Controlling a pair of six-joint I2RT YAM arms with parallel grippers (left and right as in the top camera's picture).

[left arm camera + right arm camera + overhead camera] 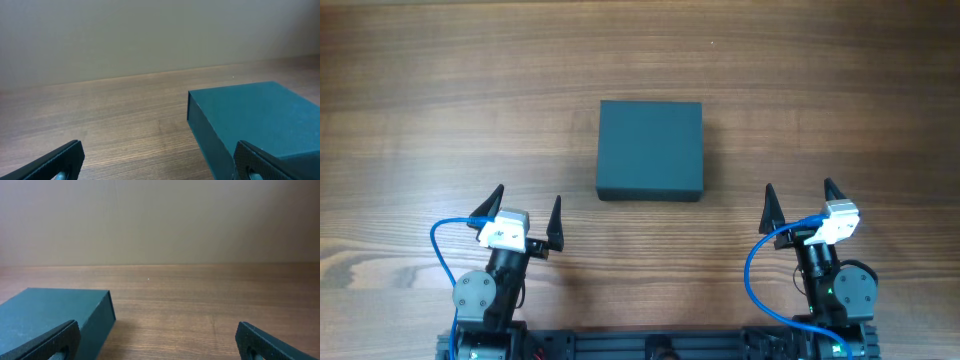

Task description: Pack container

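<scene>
Left hand (528, 195) and right hand (799, 187) held wide open and empty, either side of the container (650, 150).
We see it dark teal, matte, square, lid down, flat on the table (420, 90); both hands sit off its near edge, not touching.

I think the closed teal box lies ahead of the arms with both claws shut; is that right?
Not quite: the overhead view shows the left claw and right claw both open wide, not shut. The box does lie closed ahead of them.
</scene>
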